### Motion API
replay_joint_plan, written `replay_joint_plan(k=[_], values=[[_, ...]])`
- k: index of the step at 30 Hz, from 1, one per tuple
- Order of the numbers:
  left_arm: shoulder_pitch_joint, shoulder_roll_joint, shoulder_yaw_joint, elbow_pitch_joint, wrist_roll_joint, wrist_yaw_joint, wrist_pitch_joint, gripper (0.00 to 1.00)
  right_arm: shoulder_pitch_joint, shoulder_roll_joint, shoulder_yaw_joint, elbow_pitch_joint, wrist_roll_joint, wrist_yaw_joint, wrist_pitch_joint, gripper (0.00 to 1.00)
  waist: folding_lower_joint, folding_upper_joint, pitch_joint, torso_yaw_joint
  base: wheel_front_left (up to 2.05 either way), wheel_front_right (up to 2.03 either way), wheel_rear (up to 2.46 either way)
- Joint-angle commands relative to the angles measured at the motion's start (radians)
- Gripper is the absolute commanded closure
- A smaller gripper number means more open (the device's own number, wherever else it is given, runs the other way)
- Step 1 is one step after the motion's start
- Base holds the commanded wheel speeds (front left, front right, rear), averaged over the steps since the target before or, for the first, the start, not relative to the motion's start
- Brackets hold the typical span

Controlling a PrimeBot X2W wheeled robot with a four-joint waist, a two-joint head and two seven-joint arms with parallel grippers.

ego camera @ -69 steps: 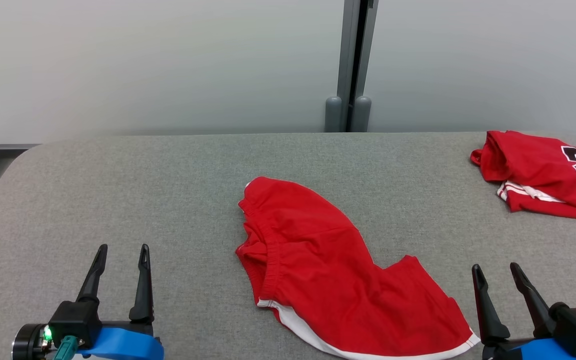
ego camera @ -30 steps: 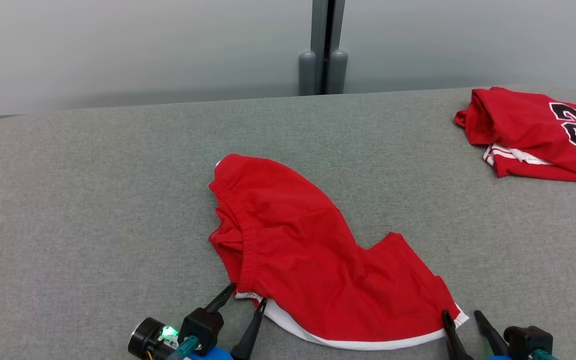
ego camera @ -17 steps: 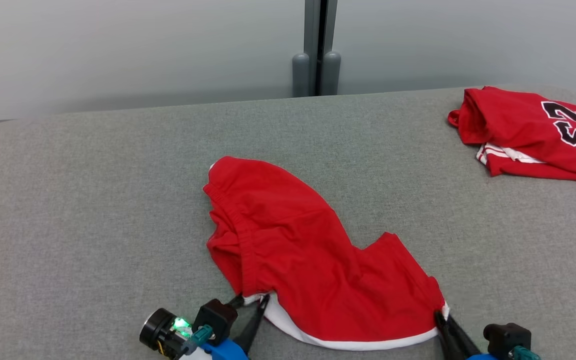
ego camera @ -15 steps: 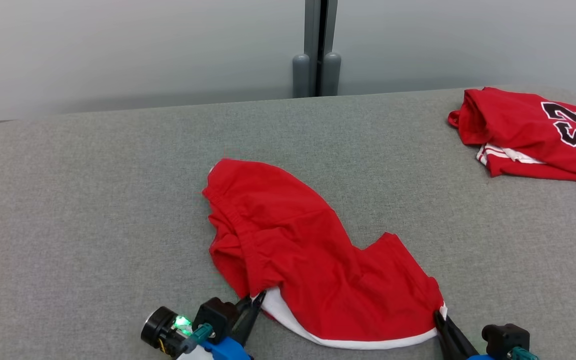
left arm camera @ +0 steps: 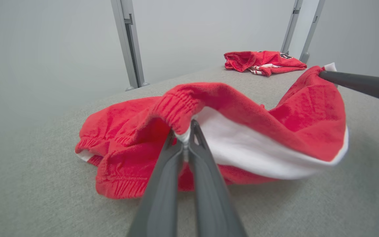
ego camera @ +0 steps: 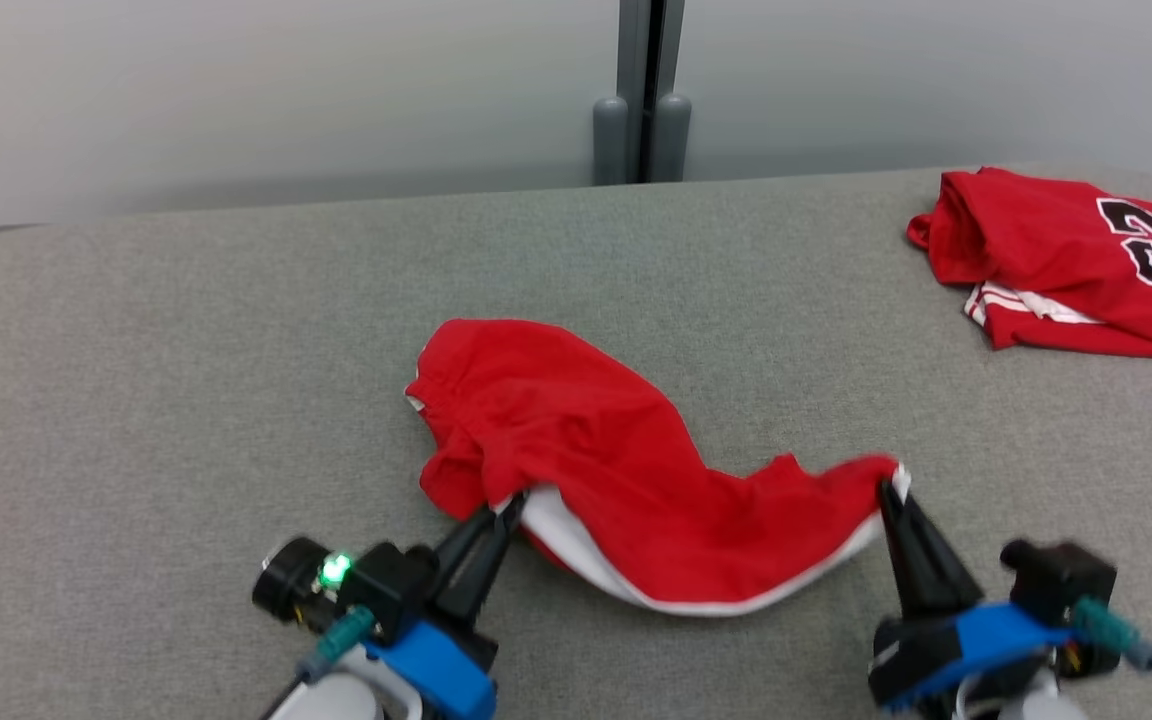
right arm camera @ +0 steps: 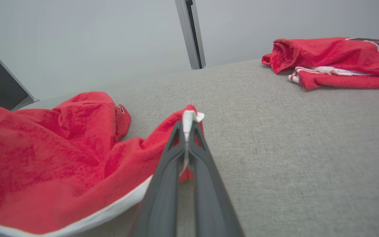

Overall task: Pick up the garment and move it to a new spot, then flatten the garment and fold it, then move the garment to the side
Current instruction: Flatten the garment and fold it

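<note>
Grey fabric tabletop (ego camera: 186, 330), pale wall behind. Left claw (ego camera: 499, 510) is clamped on the waistband's edge and right claw (ego camera: 887, 492) on a leg-hem corner of the garment (ego camera: 586, 430). The soft, light cloth sags between them, with possibly 2 layers pinched.

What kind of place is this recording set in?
Probably a lab folding station: a grey fabric-covered table, plain panels on a metal post, and a folded jersey set aside.

Both arms reach forward. The left pincer (ego camera: 499, 508) clamps the waistband's end and the right pincer (ego camera: 887, 490) a leg-hem corner of the garment (ego camera: 616, 450), both leaning toward one another.
</note>
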Motion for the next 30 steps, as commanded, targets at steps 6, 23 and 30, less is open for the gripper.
replay_joint_plan(k=[6,23,30], values=[[-0.209,0.032,0.031,-0.090,-0.023,-0.001,0.032,1.00,-0.248,-0.002,-0.023,-0.099,0.007,0.000,0.074,1.00,0.0000,-0.0001,0.072,-0.012,0.00,0.00,0.00],[-1.076,0.126,0.019,0.025,-0.156,-0.001,0.134,1.00,-1.272,-0.001,-0.129,0.249,0.051,0.000,0.111,1.00,0.0000,-0.0001,0.392,-0.029,0.00,0.00,0.00],[-1.335,0.096,-0.038,0.171,-0.246,-0.001,0.075,1.00,-1.525,-0.005,-0.178,0.437,0.012,0.000,0.067,1.00,0.0000,-0.0001,0.445,-0.028,0.00,0.00,0.00]])
